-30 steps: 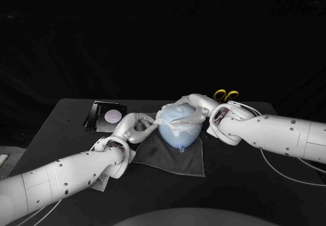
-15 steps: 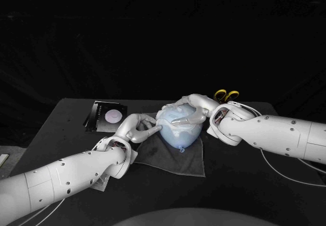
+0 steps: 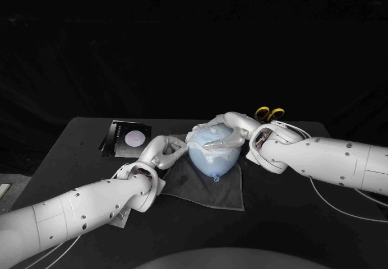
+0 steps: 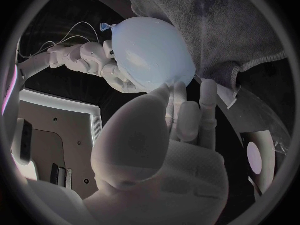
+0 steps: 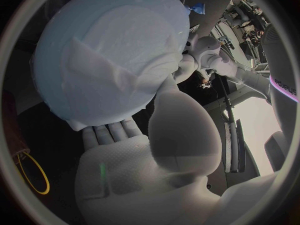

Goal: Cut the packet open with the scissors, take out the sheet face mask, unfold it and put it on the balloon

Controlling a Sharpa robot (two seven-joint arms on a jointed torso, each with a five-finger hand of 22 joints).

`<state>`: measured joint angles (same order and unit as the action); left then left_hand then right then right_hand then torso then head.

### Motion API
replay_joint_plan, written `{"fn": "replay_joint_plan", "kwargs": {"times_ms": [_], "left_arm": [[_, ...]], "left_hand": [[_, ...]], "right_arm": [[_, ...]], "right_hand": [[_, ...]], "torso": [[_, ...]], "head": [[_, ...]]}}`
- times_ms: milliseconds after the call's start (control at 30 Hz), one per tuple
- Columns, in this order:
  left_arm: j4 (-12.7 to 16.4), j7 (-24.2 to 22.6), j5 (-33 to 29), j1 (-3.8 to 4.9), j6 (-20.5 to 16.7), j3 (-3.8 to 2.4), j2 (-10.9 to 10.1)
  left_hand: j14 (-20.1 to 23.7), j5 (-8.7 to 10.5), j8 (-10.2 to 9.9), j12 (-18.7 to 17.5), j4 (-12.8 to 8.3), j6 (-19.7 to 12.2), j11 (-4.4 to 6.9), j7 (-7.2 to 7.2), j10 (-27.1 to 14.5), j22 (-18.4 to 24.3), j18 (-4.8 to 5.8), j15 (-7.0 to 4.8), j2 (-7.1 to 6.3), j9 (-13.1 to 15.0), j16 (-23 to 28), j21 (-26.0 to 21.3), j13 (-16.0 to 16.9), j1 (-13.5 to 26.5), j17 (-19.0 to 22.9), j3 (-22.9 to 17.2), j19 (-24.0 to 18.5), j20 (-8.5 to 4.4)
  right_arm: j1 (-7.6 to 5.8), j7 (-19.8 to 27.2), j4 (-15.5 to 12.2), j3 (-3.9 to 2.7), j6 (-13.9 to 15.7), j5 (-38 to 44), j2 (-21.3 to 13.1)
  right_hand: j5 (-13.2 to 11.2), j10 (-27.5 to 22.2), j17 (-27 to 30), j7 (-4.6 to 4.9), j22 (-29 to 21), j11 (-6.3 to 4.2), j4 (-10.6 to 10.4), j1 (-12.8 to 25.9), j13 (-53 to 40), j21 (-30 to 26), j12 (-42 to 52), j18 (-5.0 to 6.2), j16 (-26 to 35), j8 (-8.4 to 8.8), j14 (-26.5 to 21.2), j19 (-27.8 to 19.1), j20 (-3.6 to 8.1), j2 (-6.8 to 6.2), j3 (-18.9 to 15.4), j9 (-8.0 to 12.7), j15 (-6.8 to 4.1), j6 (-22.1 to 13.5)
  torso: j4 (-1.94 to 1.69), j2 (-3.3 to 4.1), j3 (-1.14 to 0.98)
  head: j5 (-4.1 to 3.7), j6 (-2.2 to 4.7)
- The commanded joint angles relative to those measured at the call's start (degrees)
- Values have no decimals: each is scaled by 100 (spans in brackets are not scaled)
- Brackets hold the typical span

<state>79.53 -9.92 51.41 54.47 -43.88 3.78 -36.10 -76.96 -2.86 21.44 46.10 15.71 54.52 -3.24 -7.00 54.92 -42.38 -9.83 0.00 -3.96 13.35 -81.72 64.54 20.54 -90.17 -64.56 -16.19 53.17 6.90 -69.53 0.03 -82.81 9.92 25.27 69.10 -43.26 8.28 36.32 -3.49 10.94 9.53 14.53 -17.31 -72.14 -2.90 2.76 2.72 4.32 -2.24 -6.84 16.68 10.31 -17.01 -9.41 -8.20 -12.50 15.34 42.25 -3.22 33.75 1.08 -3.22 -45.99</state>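
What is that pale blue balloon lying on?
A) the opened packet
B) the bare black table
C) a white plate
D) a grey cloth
D: in the head view the balloon lies on a grey cloth that is spread over the black table.

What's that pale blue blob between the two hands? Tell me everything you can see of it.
It is an inflated pale blue balloon, egg-shaped, smooth and rubbery-looking, lying on a dark grey cloth with its knotted neck pointing towards the robot. A thin whitish sheet mask lies creased over its upper side. The right hand cups its far end; the left hand touches its side with its fingertips.
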Motion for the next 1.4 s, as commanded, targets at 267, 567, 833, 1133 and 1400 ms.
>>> {"fn": "replay_joint_plan", "kwargs": {"times_ms": [267, 567, 833, 1133, 1400], "left_arm": [[-29, 128, -98, 10, -13, -8, 50], [-24, 148, -100, 11, -69, -9, 64], [-4, 48, -172, 10, -235, -10, 3], [48, -232, -516, 11, -64, -10, -110], [56, -307, -574, 10, 269, -9, -90]], "left_hand": [[-164, 11, 78, -21, -38, 127, 35, 14, 127, -263, 37, -32, -29, 39, -105, 189, -12, -150, -233, -159, 214, -56], [-191, 8, 91, -42, -46, 148, 46, 19, 159, -318, 46, -42, -63, 46, -119, 239, -17, -187, -259, -232, 257, -77], [-466, 16, 180, -152, -275, 300, 89, 29, 385, -747, 114, -95, -276, 114, -262, 583, -46, -328, -709, -1156, 544, -178], [8, 12, -98, -295, 113, -160, -105, -133, 201, -59, 8, 81, -908, 40, 86, 137, -66, 1094, 101, -783, -111, -63], [156, 13, -292, -260, 102, -350, -167, -189, 52, 163, -44, 148, -951, -63, 139, -71, -11, 1733, 241, -36, -275, 43]], "right_arm": [[53, -164, 2, 43, -291, 30, -20], [53, -168, -15, 43, -284, 30, -36], [53, -170, -19, 43, -283, 30, -49], [53, -171, -8, 43, -288, 30, -48], [53, -171, -1, 43, -293, 30, -42]], "right_hand": [[-31, -22, 9, 297, -9, 7, 12, 0, -8, 19, 20, 72, 19, -24, -19, -45, 11, 53, 21, -2, -10, 32], [-31, -22, 9, 297, -9, 7, 12, 0, -8, 19, 20, 72, 19, -24, -19, -45, 11, 53, 21, -2, -10, 32], [-31, -22, 9, 297, -9, 7, 12, 0, -8, 19, 20, 72, 19, -24, -19, -45, 11, 53, 21, -2, -10, 32], [-31, -22, 9, 297, -9, 7, 12, 0, -8, 19, 20, 72, 19, -24, -19, -45, 11, 53, 21, -2, -10, 32], [-31, -22, 9, 297, -9, 7, 12, 0, -8, 19, 20, 72, 19, -24, -19, -45, 11, 53, 21, -2, -10, 32]], "torso": [[-2, -3, 1], [-3, 0, 1], [-5, -3, 2], [-11, -4, -1], [1, 4, 3]], "head": [[-3, -18], [-5, -15], [-10, -7], [-13, 2], [-1, 2]]}}
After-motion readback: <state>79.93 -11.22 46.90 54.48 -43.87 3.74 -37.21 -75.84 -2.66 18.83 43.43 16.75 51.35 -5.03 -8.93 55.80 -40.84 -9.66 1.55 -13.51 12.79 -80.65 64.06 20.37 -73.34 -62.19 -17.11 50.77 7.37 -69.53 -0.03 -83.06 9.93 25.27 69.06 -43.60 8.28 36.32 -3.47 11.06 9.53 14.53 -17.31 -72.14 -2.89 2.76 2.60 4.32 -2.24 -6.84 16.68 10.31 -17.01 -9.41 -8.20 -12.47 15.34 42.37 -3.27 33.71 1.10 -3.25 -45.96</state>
